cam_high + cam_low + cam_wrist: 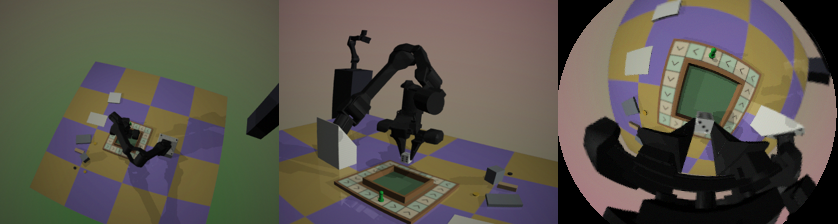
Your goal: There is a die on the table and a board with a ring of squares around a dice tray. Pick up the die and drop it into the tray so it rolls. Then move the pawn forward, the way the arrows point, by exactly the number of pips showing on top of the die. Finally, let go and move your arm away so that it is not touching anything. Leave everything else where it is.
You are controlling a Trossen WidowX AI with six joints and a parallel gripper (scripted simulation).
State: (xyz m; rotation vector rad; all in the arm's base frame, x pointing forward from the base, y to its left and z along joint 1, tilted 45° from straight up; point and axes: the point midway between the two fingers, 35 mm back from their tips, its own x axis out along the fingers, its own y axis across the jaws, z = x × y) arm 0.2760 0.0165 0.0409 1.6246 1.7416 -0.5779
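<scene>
A white die (405,157) (704,124) with dark pips is held between the fingertips of my gripper (407,157) (703,121), which is shut on it. In the exterior view the die is in the air above the board's far side. The board (418,206) (671,78) has a ring of arrowed squares around the dice tray (404,198) (710,102), which has wooden walls and an empty green floor. The green pawn (130,123) (380,196) (712,53) stands upright on a pale square of the ring. In the top view my arm covers part of the board and hides the die.
Two white flat pieces (114,97) (97,119) lie beyond the board. A grey slab (83,139) (504,200), a tan block (79,150) (507,186), a grey block (85,157) (494,175) and small discs lie to the board's side. A white wedge (347,151) stands by my arm's base.
</scene>
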